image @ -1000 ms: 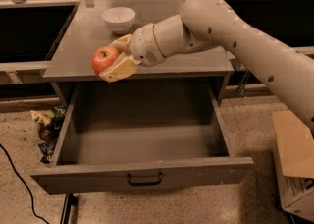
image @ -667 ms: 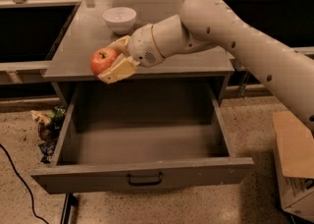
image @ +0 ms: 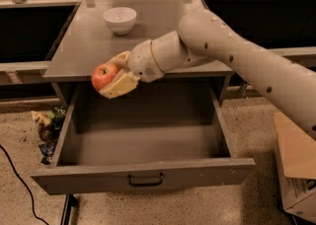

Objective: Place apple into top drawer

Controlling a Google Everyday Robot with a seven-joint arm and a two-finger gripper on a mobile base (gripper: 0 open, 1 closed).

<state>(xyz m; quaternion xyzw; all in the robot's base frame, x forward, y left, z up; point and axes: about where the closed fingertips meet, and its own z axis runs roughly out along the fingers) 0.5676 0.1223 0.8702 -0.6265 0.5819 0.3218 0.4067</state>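
Where it enters from the right edge of the frame, the arm (image: 256, 66) is already cut off, so we cannot see its base. From there it rises leftward as one long pale tube, bends near the top centre, and slopes down to the left through a rounded wrist.

Behind it, the grey bench (image: 84, 46) fills the upper left and centre, and the wrist hides part of its front edge. Below, the top drawer (image: 98, 178) stands pulled fully out across the lower half, its dark curved handle (image: 145, 179) at the middle of the front panel.

A cardboard box (image: 296, 169) at the lower right is cropped by the frame.

At the left of centre, the hand (image: 109, 77) points left and slightly down, its tan fingers (image: 121, 85) closed on the apple (image: 101, 74), one under it and one above and behind. The upper one is partly hidden by the fruit. We see the apple held in the air just in front of the bench's edge, above the drawer's rear left corner and well clear of its floor.

A white bowl (image: 120, 19) sits upright on the bench in the upper left, well apart from the hand.

On the floor at the left lie crumpled wrappers (image: 47, 128), hard to make out, and a thin dark cable (image: 15, 174).
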